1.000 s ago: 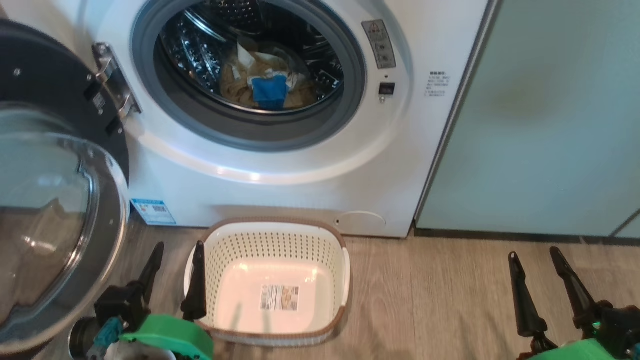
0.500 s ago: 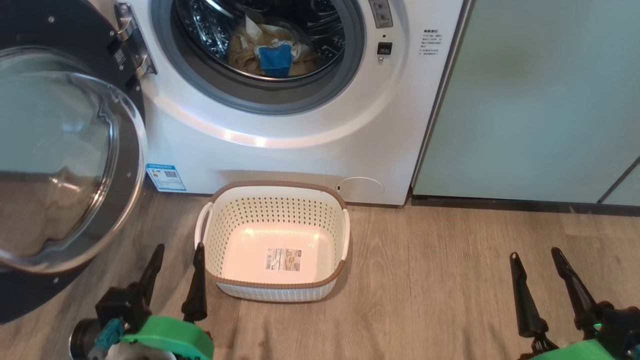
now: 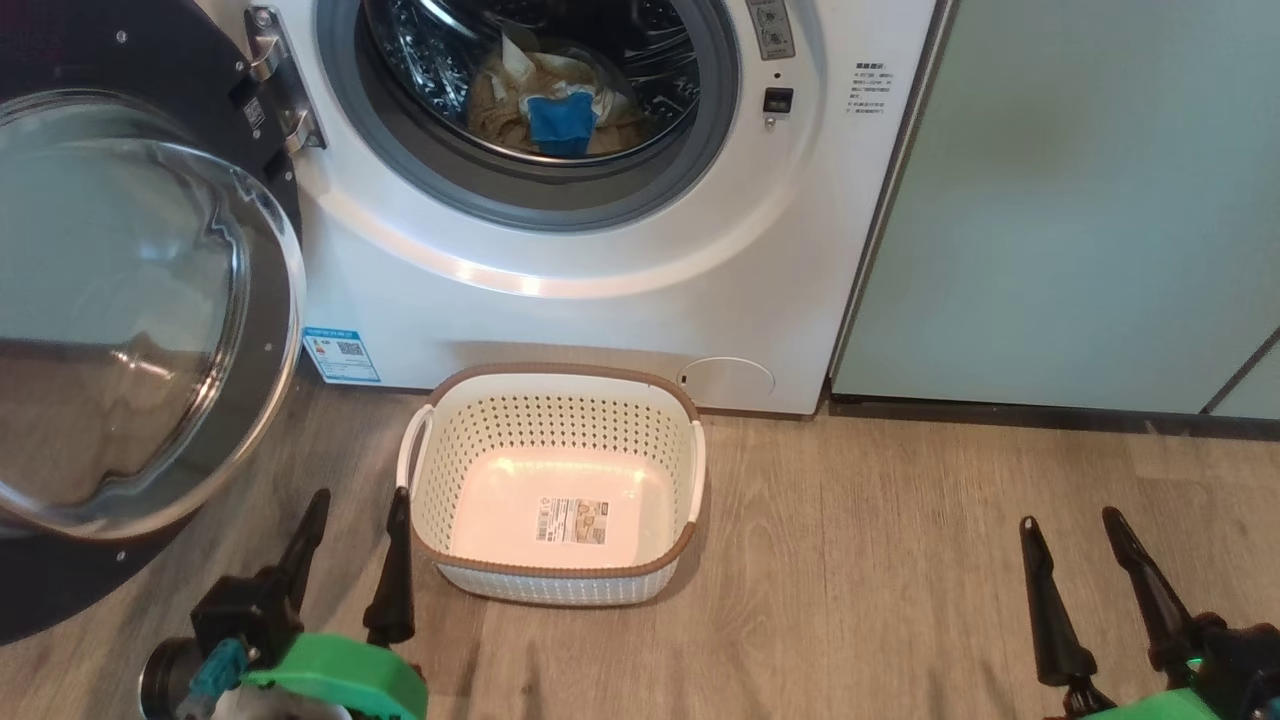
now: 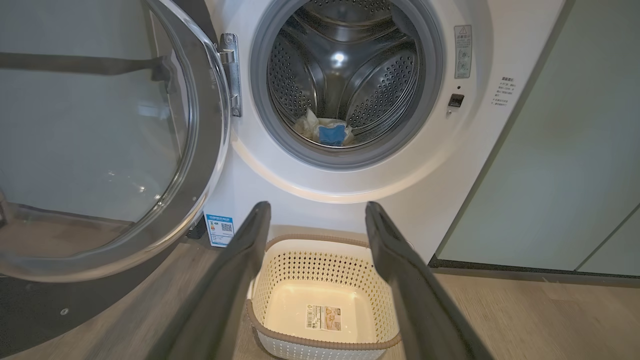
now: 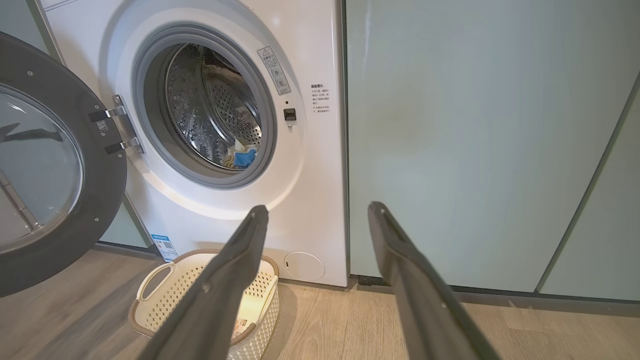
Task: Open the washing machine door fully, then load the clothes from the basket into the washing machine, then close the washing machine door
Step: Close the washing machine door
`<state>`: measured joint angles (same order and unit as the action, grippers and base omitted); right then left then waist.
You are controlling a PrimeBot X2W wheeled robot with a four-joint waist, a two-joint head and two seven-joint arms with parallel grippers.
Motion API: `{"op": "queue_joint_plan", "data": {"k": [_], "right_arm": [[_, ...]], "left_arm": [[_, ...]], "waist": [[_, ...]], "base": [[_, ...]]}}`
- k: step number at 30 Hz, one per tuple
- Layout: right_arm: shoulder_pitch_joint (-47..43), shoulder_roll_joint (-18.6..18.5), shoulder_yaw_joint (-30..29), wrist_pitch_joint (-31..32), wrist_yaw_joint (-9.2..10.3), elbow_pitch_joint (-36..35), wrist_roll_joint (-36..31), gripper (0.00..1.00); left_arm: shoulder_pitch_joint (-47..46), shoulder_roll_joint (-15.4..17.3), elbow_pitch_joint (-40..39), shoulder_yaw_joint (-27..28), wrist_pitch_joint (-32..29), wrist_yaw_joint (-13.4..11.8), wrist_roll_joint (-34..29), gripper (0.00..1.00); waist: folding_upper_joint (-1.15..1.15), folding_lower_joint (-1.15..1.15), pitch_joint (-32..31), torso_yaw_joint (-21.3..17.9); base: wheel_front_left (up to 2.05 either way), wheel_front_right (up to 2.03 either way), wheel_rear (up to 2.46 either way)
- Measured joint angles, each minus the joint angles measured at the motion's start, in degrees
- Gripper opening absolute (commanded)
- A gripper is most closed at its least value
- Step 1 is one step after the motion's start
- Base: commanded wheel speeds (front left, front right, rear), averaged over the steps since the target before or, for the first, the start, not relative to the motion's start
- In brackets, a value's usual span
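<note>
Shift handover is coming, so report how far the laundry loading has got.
Done: the round black glass-windowed door stands wide open, and the pale-yellow and blue clothes lie in the white washer's steel drum; the cream perforated plastic basket is empty. In hand: nothing, both the left gripper and right gripper are open and empty. Left: closing the door.

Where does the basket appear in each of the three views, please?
Head view: basket lower centre, on the floor.
Left wrist view: basket bottom centre, framed by the left gripper.
Right wrist view: basket lower left, partly behind the right gripper.
Shared landmark: blue sticker low on the washing machine.
</note>
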<state>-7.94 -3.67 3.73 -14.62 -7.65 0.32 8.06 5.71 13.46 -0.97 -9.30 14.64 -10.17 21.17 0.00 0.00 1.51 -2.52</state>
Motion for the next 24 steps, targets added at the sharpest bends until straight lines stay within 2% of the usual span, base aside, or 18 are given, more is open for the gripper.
{"op": "queue_joint_plan", "data": {"k": [24], "right_arm": [[-0.05,0.1,-1.19,0.0,0.0,0.09,-0.02,1.0]], "left_arm": [[0.04,-0.05,-0.08,-0.29,0.0,0.49,-0.49,1.0]], "waist": [[0.0,0.0,-0.11,2.1]], "base": [[0.0,0.0,0.0]]}}
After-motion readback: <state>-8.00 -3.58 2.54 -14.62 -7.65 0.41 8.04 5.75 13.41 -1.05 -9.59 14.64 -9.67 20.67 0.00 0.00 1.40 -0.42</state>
